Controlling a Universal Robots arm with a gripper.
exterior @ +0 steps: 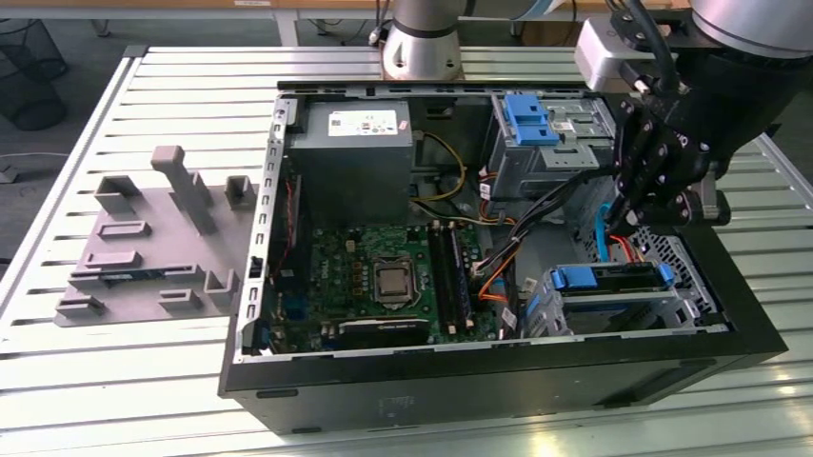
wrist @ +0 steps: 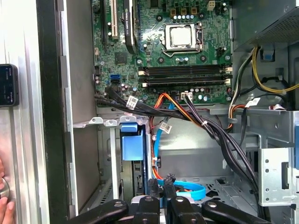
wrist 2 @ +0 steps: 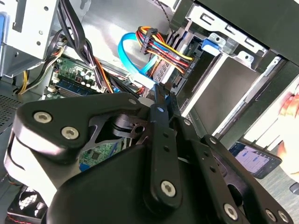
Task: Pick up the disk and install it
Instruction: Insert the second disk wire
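Observation:
The disk [exterior: 610,279] sits in the drive cage at the front corner of the open computer case, on the exterior view's right. Its blue bracket faces up over the silver body. In the first wrist view the blue bracket of the disk [wrist: 130,144] lies in the cage slot, and in the second wrist view its blue tab [wrist 2: 210,45] shows at the cage top. My gripper [exterior: 625,233] hangs inside the case just behind the cage, apart from the disk. Its black fingers [wrist: 153,185] stand close together, shut on nothing, beside a blue data cable [wrist: 187,191]. The gripper [wrist 2: 161,95] points at that cable's end.
A second drive bay with a blue latch [exterior: 527,119] stands at the case's back. The power supply [exterior: 353,152], motherboard [exterior: 381,276] and cable bundles [wrist: 187,116] crowd the case. A grey foam holder [exterior: 152,238] lies outside it. A phone [wrist: 7,86] and a person's hand [wrist: 4,207] are at the case wall.

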